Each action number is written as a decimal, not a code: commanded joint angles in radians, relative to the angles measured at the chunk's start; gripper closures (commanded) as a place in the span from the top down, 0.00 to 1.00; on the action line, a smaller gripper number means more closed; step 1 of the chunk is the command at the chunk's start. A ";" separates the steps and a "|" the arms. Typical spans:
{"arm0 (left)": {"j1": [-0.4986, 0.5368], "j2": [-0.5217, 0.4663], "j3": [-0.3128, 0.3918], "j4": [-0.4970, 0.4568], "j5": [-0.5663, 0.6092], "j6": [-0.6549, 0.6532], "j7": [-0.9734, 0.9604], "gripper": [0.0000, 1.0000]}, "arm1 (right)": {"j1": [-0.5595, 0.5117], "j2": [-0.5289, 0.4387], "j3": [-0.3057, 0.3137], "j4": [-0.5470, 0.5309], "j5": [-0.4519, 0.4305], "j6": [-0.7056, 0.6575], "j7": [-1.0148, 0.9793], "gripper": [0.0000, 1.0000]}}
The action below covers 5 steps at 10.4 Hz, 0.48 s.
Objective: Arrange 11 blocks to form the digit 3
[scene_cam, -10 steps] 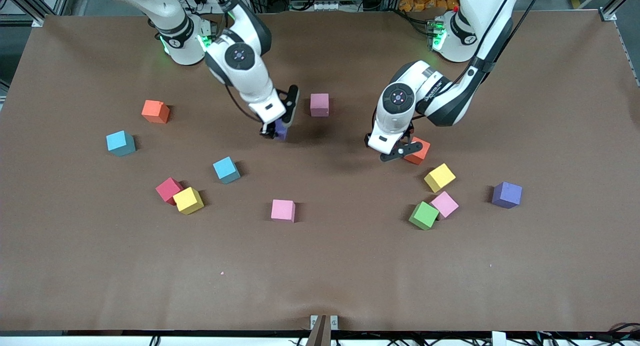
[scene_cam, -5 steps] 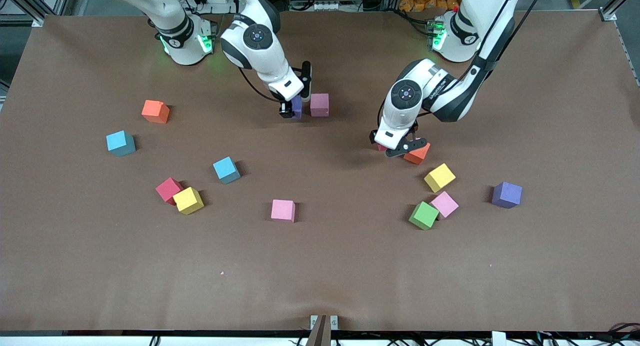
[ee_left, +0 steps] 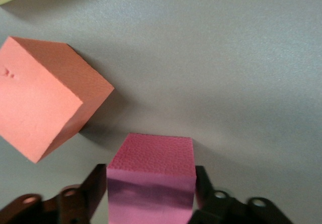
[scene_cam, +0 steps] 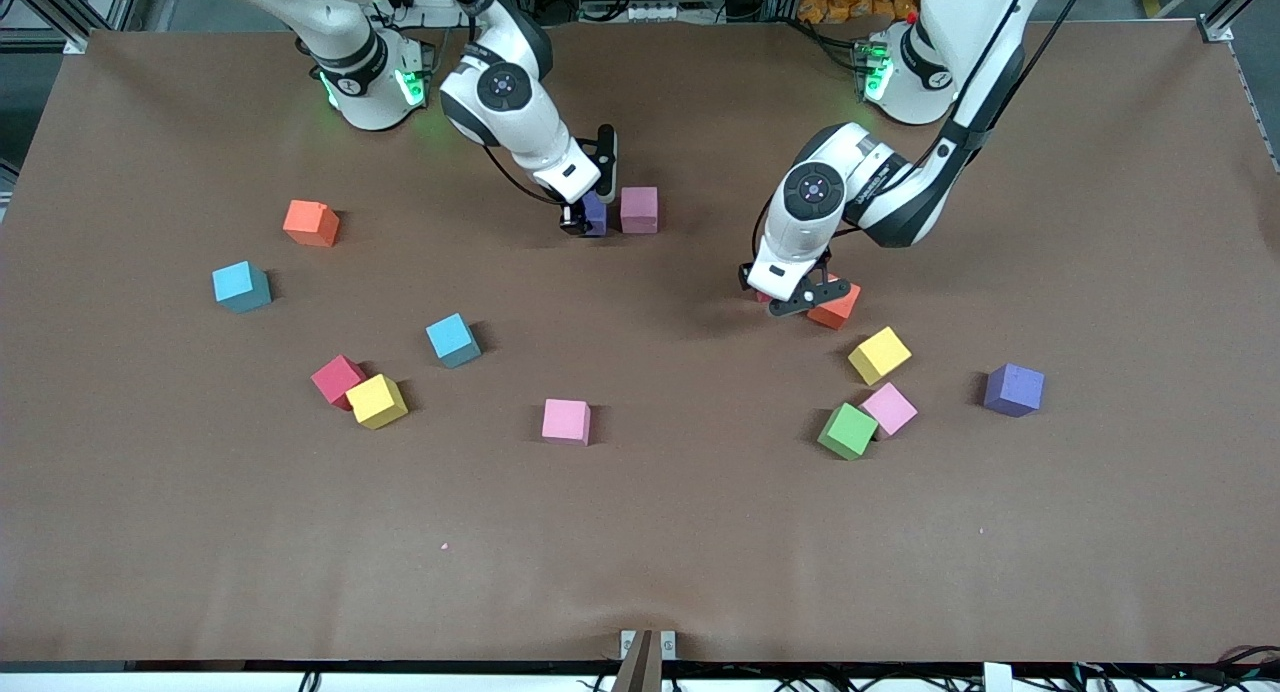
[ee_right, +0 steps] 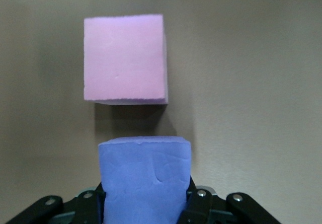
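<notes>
Two Franka arms work over a brown counter (scene_cam: 640, 532) strewn with foam blocks. The right end effector (scene_cam: 584, 219) is clamped on a purple block (ee_right: 144, 178), low over the counter just beside a pink block (scene_cam: 639, 209) near the robots' bases. The left end effector (scene_cam: 790, 297) has its open fingers (ee_left: 93, 189) on both sides of a deep pink block (ee_left: 151, 176) resting on the counter, an orange-red block (scene_cam: 835, 307) just beside it. Toward the left arm's end lie a yellow block (scene_cam: 880, 355), a green block (scene_cam: 847, 431) and a second purple block (scene_cam: 1013, 389). Lettering on the left arm is too small to read; the blocks carry no writing.
</notes>
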 commanded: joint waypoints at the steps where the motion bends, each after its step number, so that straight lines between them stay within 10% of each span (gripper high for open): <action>1: 0.011 -0.002 -0.008 -0.006 0.006 0.017 -0.018 0.32 | -0.021 0.029 0.025 -0.006 0.006 0.032 -0.019 0.52; 5: -0.004 -0.028 -0.017 0.014 0.004 0.017 -0.317 0.10 | -0.015 0.034 0.025 -0.001 0.004 0.043 -0.018 0.52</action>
